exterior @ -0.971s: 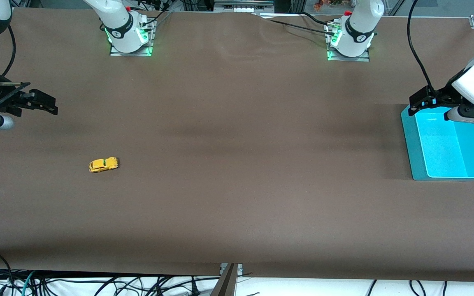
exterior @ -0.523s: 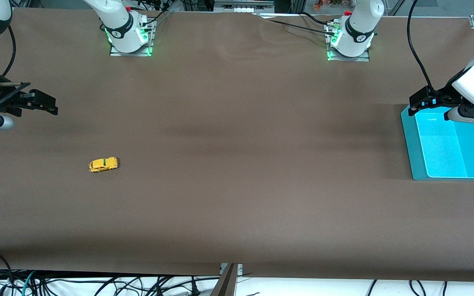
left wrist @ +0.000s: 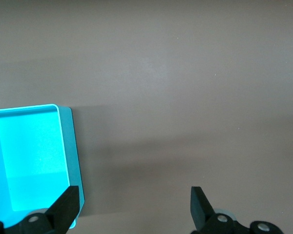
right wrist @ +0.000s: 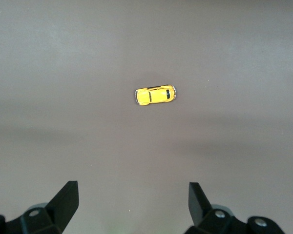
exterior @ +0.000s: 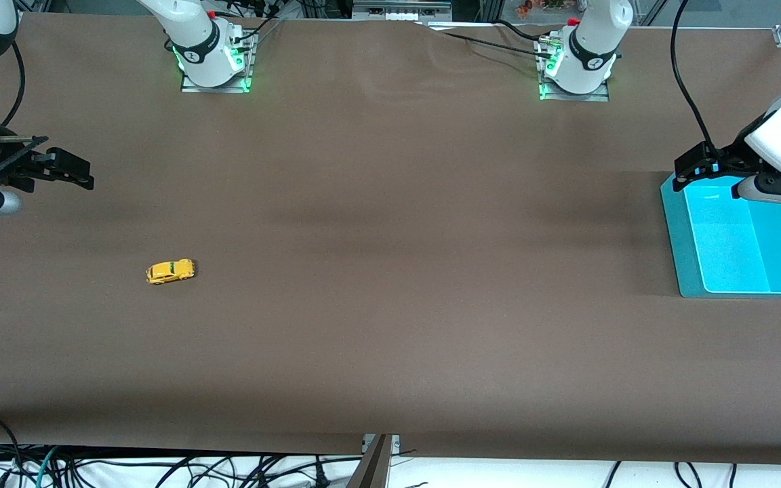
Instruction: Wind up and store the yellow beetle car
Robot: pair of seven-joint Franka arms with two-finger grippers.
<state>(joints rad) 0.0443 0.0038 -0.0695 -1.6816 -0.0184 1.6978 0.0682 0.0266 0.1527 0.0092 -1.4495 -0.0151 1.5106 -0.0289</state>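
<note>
Fingers on both grippers are spread wide, nothing between them. Right gripper (exterior: 68,169) hangs over bare brown worktop (exterior: 390,285) at the right arm's end, and the yellow beetle car (exterior: 170,271) sits on its wheels on the worktop at roughly 5 o'clock from it in the front view, well apart. Left gripper (exterior: 695,166) hovers over the 11 o'clock corner of a turquoise tray (exterior: 676,237) at the left arm's end. Worktop is one plain brown sheet with faint ripples near the bases. Loose cables (exterior: 160,468) trail along the 6 o'clock edge.
</note>
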